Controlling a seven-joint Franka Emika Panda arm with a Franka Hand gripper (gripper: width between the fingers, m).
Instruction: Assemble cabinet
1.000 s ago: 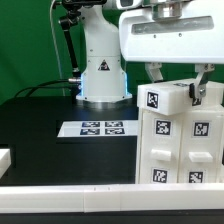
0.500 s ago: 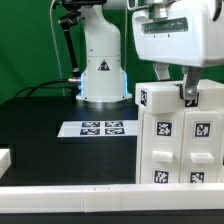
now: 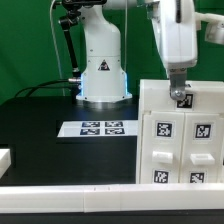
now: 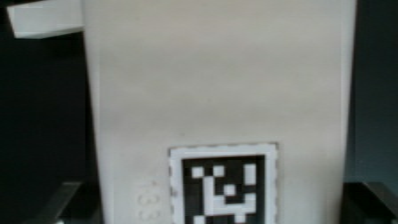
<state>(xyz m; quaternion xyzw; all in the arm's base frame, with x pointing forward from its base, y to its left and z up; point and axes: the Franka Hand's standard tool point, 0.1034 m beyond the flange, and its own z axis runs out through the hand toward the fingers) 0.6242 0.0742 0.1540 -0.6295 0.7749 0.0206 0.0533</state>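
Note:
The white cabinet [image 3: 180, 145] stands at the exterior view's right, with several drawer blocks carrying square tags on its front. My gripper [image 3: 180, 94] comes down from above onto the cabinet's top panel [image 3: 165, 95] and is turned edge-on to the camera. In the wrist view the white top panel [image 4: 196, 90] with one tag [image 4: 222, 188] fills the space between my gripper's [image 4: 217, 206] jaws. A dark finger [image 4: 61, 202] shows against each side edge of the panel, and the jaws are shut on it.
The marker board [image 3: 99, 128] lies flat on the black table, left of the cabinet. The arm's white base [image 3: 102, 70] stands behind it. A white block [image 3: 5, 158] sits at the far left, and a white rail [image 3: 70, 196] runs along the front edge.
My gripper has turned about an eighth of a turn about its vertical axis on top of the cabinet. The top panel has turned with it, and its side tag no longer faces the camera.

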